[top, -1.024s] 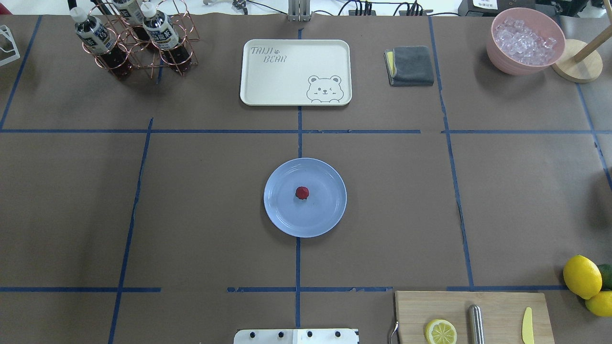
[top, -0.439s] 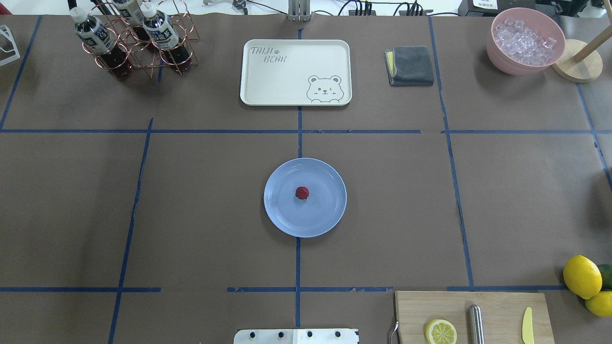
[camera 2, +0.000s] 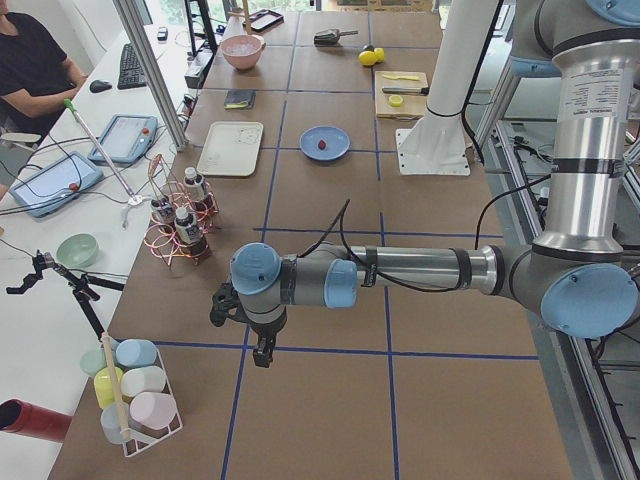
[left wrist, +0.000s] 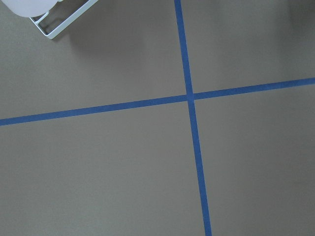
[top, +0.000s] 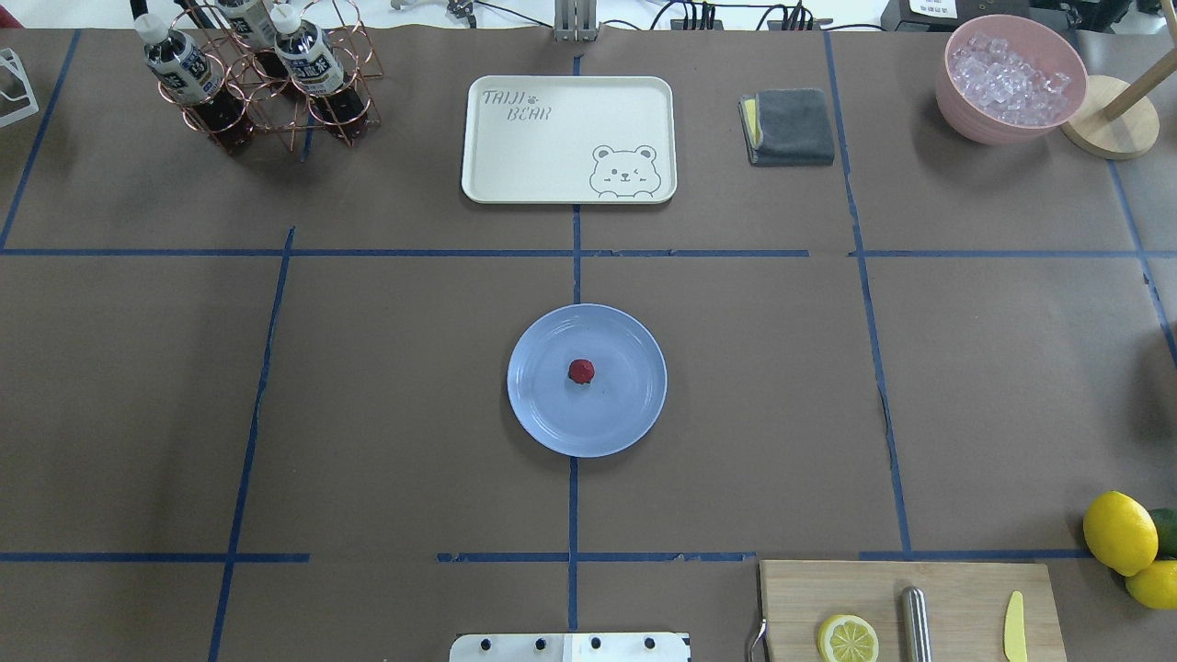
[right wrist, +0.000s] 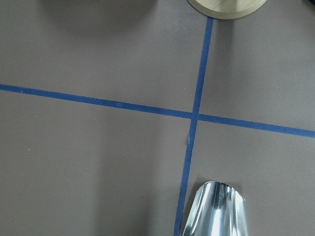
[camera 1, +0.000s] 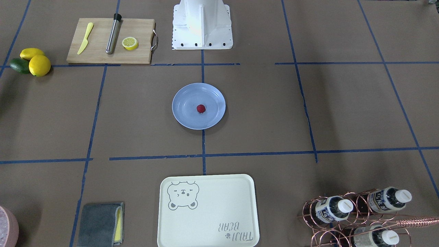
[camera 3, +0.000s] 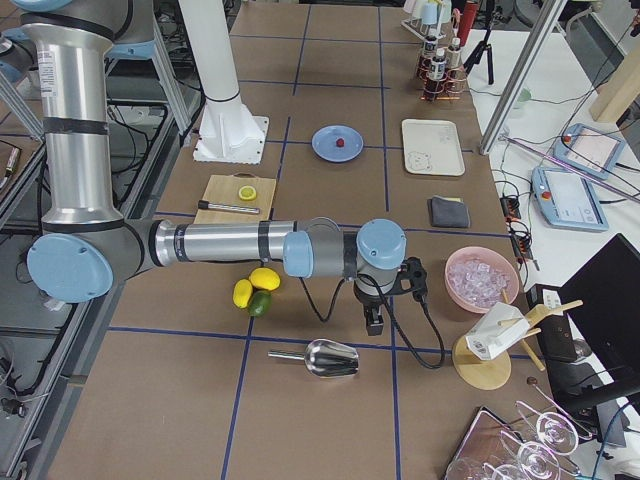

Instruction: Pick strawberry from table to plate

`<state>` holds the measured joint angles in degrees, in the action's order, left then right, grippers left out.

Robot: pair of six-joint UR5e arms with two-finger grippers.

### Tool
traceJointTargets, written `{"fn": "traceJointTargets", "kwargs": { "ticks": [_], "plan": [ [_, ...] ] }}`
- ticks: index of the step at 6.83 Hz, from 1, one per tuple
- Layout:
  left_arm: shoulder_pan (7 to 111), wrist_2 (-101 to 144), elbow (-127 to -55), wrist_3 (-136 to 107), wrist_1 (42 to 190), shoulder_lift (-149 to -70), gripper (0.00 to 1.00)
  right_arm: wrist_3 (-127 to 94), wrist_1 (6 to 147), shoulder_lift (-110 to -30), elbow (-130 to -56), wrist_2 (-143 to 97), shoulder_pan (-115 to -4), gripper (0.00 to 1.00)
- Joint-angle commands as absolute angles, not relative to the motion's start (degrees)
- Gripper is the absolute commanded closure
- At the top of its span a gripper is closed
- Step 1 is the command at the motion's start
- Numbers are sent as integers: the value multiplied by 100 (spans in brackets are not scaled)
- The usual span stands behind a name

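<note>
The left gripper (camera 2: 263, 352) hangs over the left end of the tabletop (camera 2: 330, 420), and I cannot tell whether its fingers are apart or together. At the tabletop's centre the strawberry (top: 580, 370) lies in the middle of the plate (top: 552, 418). The right gripper (camera 3: 375, 322) hangs over the right end, between a bowl of ice (camera 3: 482, 280) and a metal scoop (camera 3: 325, 358), and its fingers are just as hard to tell.

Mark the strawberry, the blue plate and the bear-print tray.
strawberry (top: 580, 370), overhead exterior view, middle of the berry.
blue plate (top: 542, 414), overhead exterior view, bare floor near its lower-left rim.
bear-print tray (top: 552, 152), overhead exterior view, bare middle of its floor.
</note>
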<state>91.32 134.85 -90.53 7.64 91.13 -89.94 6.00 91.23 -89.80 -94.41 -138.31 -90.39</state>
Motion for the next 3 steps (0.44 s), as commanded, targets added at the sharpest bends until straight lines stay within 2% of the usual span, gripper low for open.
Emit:
{"fn": "traceJointTargets", "kwargs": {
  "ticks": [1, 3],
  "plan": [
    [9132, 13482, -9053, 765, 9114, -8991, 0, 606, 9114, -8974, -9439, -13825, -9044, 0],
    [9132, 13482, -9044, 765, 9123, -8991, 0, 598, 9114, -8974, -9466, -13825, -9044, 0]
  ]
}}
